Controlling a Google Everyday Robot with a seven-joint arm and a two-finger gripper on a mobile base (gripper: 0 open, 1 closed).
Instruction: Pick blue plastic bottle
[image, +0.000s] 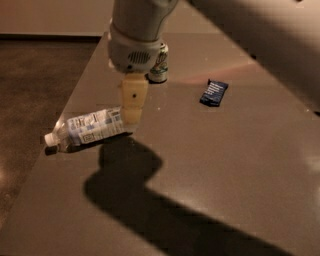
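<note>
The blue plastic bottle (87, 128) lies on its side near the table's left edge, its white cap pointing left. It is clear with a pale blue-and-white label. My gripper (132, 112) hangs from the grey wrist above and is still above the bottle's right end, its base. The cream-coloured finger (133, 100) covers that end. It does not touch the bottle.
A green-and-white soda can (158, 66) stands behind the wrist, partly hidden by it. A small dark blue flat packet (214, 93) lies to the right. The brown table (225, 165) has its left edge close beside the bottle. My arm's shadow falls across the front.
</note>
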